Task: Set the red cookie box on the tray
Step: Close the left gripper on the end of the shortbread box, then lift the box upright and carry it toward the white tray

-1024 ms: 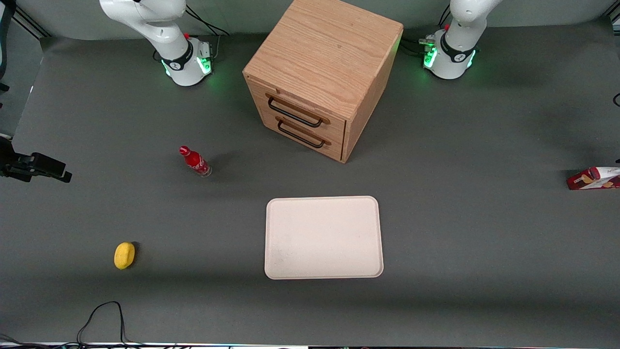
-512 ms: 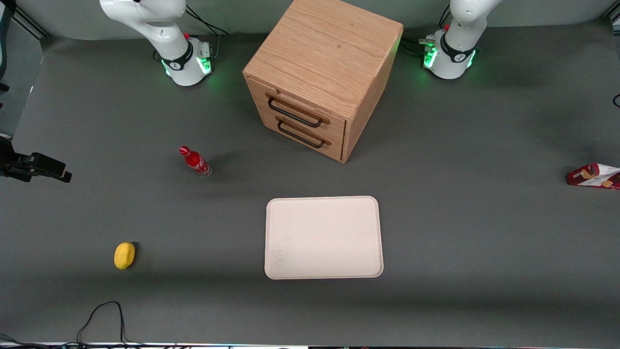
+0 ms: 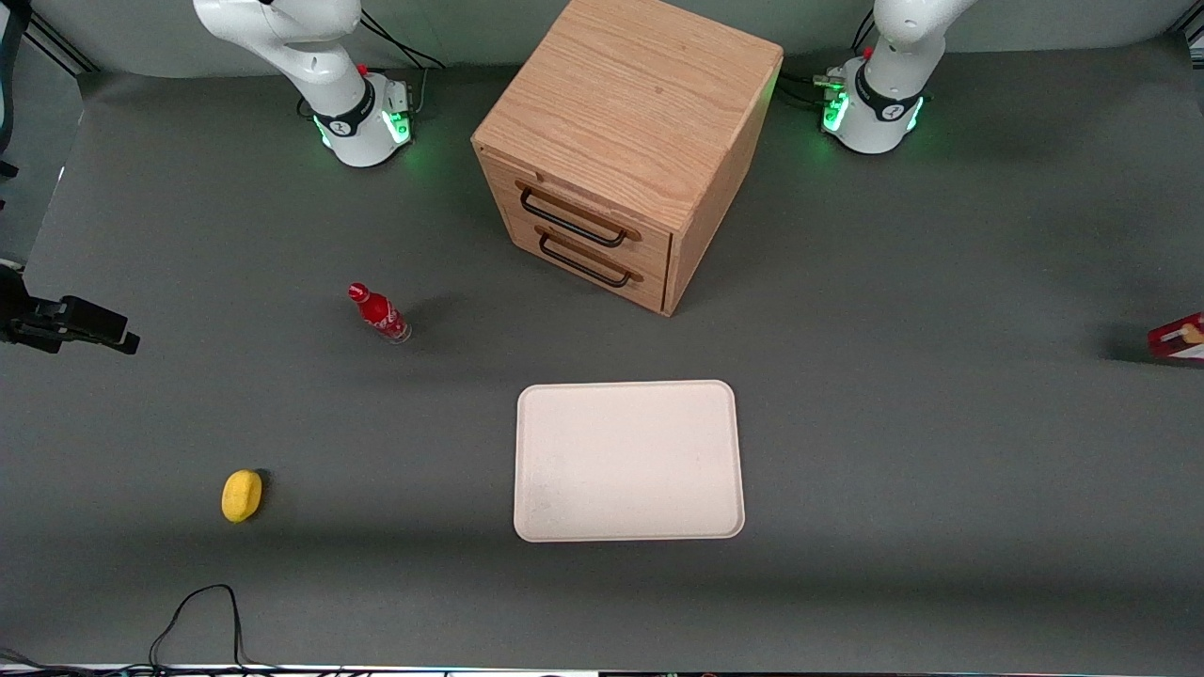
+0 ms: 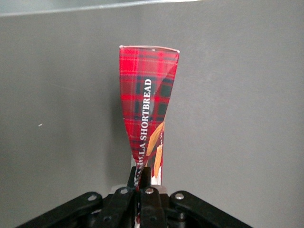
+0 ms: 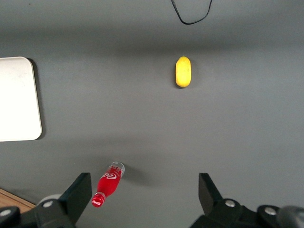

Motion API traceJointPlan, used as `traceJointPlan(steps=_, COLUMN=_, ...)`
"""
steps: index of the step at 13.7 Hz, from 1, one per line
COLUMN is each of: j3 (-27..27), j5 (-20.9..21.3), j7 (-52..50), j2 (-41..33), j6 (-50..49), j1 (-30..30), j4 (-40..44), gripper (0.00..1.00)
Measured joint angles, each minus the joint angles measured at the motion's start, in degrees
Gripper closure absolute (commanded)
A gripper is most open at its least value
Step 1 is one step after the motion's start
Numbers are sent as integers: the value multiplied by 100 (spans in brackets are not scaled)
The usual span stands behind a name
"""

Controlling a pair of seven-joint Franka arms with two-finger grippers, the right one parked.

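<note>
Red cookie box: pinched at one end by closed hand, lifted off bench; only a sliver showing at 3 o'clock edge of front view now. Tray: bare, at 6 o'clock from wooden cabinet, well apart from box. Pickup apparently done; carry toward tray outstanding.

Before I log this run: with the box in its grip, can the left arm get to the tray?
Probably yes. The gripper is shut on the box at the working arm's end of the table, and the tray lies bare with nothing standing between them.
</note>
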Motion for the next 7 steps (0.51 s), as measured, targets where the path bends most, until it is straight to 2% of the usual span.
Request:
traceJointPlan(steps=5, j3=-16, j5=-1, j7=0, j2=-541, j6=-2255, j1=-29, j4=1534, gripper=100)
traceJointPlan(steps=7, j3=-34, j5=-1, j7=19, j2=-697, j6=-2856, j1=-35, j4=2010, gripper=100)
